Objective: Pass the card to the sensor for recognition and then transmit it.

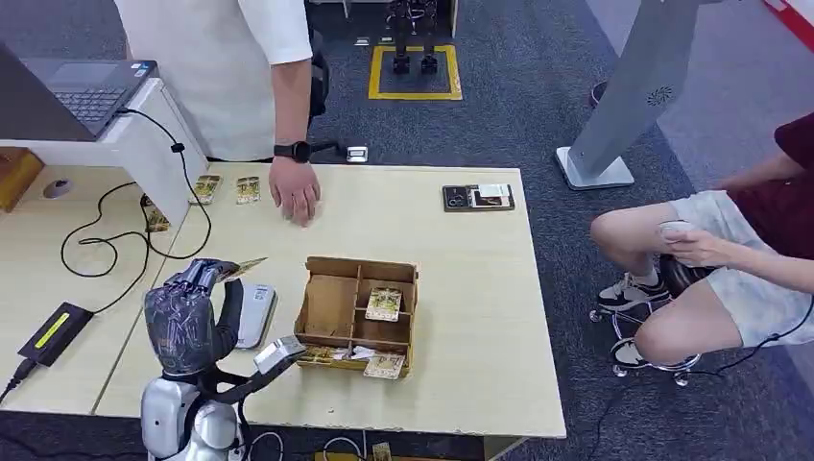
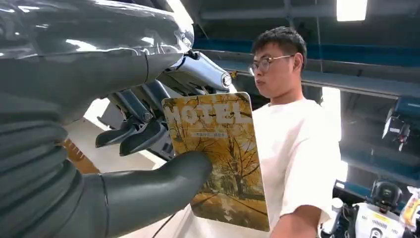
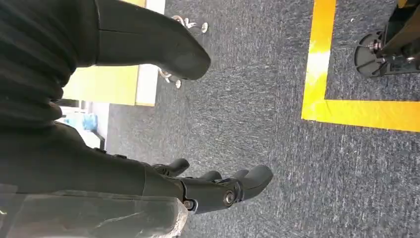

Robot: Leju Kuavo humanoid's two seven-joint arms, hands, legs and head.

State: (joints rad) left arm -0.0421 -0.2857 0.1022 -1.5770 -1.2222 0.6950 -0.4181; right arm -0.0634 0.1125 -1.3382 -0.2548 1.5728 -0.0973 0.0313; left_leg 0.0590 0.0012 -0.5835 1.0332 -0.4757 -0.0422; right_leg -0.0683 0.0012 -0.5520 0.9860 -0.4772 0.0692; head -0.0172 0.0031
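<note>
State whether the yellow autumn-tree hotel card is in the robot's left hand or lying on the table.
In the hand: the yellow hotel card is pinched between the left hand's grey thumb and darker fingers, raised above the white card sensor.

Robotics lab or test room, office-style. Grey carpet floor (image 1: 538, 106) with a yellow taped square (image 1: 415, 72) marking a spot where dark robot feet stand. Light wood bench (image 1: 461, 250) carrying a laptop (image 1: 82, 86) on a white riser, loose black cables (image 1: 115, 240), a power brick (image 1: 56, 332). Grey kiosk stand (image 1: 624, 106) on the carpet. One person stands at the bench, another sits on a wheeled stool (image 1: 653, 355). Exposed ceiling with strip lights (image 2: 351, 9).
</note>
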